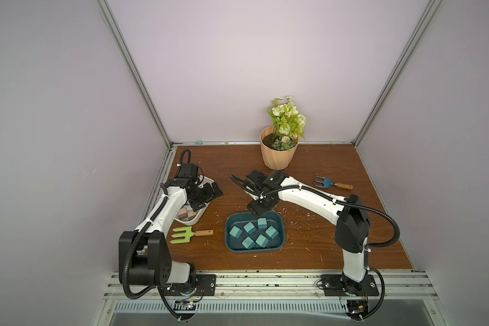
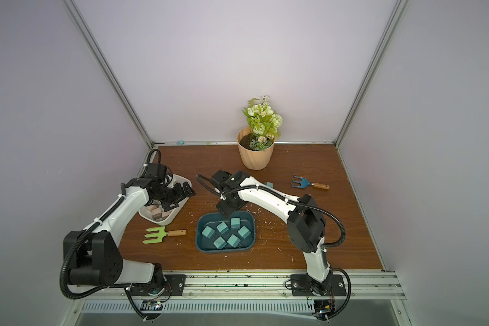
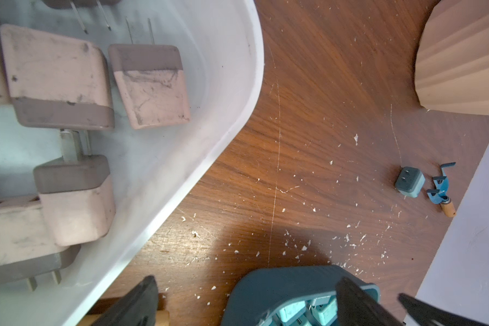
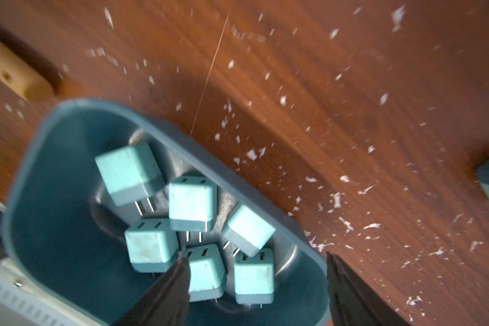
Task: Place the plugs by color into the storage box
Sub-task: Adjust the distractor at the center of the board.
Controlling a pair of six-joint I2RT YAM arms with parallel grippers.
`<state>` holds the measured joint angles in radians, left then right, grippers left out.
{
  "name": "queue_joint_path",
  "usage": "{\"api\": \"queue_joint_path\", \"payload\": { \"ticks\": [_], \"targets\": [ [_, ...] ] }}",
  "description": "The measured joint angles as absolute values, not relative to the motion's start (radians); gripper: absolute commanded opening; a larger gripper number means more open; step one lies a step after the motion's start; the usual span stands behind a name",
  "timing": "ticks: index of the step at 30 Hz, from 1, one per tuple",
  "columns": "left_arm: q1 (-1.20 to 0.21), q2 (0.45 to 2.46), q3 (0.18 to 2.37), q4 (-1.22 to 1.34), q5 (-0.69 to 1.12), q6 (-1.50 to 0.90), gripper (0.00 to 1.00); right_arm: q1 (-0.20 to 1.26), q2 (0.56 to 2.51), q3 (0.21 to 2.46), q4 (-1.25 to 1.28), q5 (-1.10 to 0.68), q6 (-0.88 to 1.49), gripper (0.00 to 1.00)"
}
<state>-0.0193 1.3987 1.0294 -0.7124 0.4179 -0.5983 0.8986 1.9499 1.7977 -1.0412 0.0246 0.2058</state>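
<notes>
Smooth white plastic tray (image 3: pixel 239 113) at left holds scuffed beige-pink cube plugs (image 3: pixel 150 96) lying flat, thin metal prongs pointing various ways; the left gripper (image 3: pixel 244 279) hovers beside it, jaws apart, empty. Six teal plugs (image 4: pixel 192 203) lie in a rounded teal tray (image 1: pixel 239 246), prongs mostly nearward, beneath the right gripper (image 4: pixel 256 255), jaws apart, empty. A lone teal plug (image 3: pixel 410 182) sits on the scratched wood table (image 1: pixel 308 240)

1. The left arm (image 1: pixel 167 209) reaches from the table's (image 1: pixel 308 254) front-left corner along its left edge. The left gripper (image 1: pixel 213 192) points toward the middle, jaws wide apart.
2. The right arm (image 1: pixel 308 196) bends from the front-right corner toward the middle. The right gripper (image 1: pixel 256 210) tilts downward, jaws apart.
</notes>
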Motion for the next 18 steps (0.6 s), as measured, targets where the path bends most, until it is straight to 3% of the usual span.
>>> {"api": "queue_joint_path", "payload": {
  "ticks": [8, 13, 18],
  "targets": [
    [-0.019, 1.399, 1.029, -0.712, 0.418, -0.6, 0.99, 0.595, 1.947, 1.845, -1.057, 0.084, 0.197, 0.88],
    [-0.019, 1.398, 1.029, -0.713, 0.416, -0.603, 0.99, 0.478, 1.969, 1.826, -1.033, 0.1, 0.16, 0.88],
    [-0.019, 1.398, 1.029, -0.714, 0.414, -0.603, 0.99, 0.386, 2.07, 1.823, -0.968, 0.036, 0.121, 0.81]
  ]
}}
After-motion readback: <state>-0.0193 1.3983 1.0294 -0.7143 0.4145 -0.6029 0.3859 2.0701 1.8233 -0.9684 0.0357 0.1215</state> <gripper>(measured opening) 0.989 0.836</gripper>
